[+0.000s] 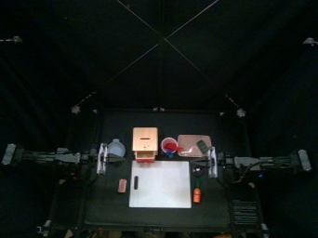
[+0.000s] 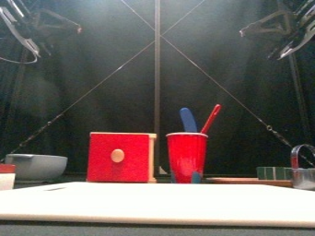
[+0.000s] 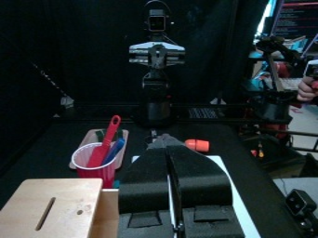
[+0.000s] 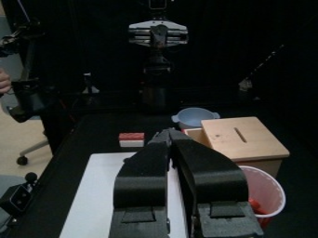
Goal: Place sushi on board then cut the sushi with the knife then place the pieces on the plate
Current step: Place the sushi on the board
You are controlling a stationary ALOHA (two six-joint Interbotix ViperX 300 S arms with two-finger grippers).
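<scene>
Top view, arms: the left gripper and the right gripper are hovering level with each other. They are sitting on either side of the back edge of the white cutting board.
Top view, layout: the board is lying at the middle of the tabletop. Behind it, from left to right, a blue-grey bowl, a wooden box, a red cup and a pink tray are standing in a row.
Top view, small toys: an orange toy is lying at the board's right edge. A red and white toy is lying just beside its left edge.
Front view, cup: a blue knife and a red knife are sticking up out of the cup.
Front view, sushi: the sushi roll is sitting low at the right behind the board, seemingly on the tray and not on the board.
Left wrist view, gripper: the jaws are pressing together and grasping nothing. They are pointing over the board toward the other arm.
Right wrist view, gripper: the jaws are likewise clenched and empty, and the board is lying bare beneath them.
</scene>
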